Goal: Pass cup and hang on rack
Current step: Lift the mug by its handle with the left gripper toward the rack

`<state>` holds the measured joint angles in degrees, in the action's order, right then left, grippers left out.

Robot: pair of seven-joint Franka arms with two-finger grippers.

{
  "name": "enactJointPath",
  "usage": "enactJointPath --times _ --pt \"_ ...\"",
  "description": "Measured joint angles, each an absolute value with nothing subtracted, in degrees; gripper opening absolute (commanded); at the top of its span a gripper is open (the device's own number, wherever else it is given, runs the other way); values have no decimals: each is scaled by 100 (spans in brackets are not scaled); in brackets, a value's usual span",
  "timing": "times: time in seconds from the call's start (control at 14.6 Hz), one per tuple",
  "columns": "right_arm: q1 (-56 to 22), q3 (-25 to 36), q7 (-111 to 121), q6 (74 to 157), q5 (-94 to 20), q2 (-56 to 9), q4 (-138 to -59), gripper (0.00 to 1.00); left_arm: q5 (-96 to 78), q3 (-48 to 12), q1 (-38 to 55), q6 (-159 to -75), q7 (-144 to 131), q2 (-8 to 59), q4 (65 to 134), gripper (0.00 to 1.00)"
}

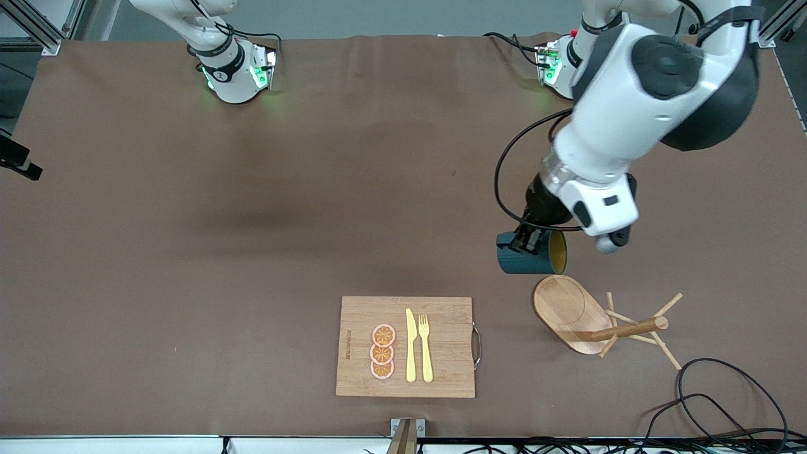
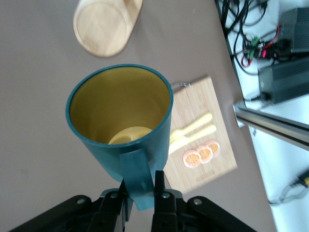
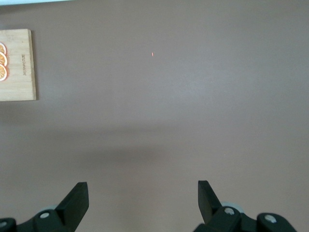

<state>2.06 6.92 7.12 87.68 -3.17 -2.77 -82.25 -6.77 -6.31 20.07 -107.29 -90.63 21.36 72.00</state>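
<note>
My left gripper [image 2: 142,193] was clamped on the handle of the cup [image 1: 531,253], held sideways over the table at the rack's [image 1: 589,318] eleven o'clock, while my right gripper [image 3: 142,198] waited, spread wide and empty.

Worktop: wide flat worktop [image 1: 252,252] under a plain brown covering.
Cutting board: rectangular bamboo cutting board [image 1: 406,347] with a metal handle, lying flat near the edge closest to the front camera.
Mug tree: light wooden mug tree [image 1: 592,318] with an oval base, thick post and thin pegs, standing upright, beside the cutting board toward the left arm's end.
Cables: black cables [image 1: 712,403] looped at the corner nearest the front camera, at the left arm's end.
</note>
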Motion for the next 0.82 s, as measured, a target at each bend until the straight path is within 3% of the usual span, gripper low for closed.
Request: enactJointPath --times 0.82 --pt "-168 681 712 8489 -91 -278 -8224 100 -4218 -597 190 -10727 -6449 2210 7361 0"
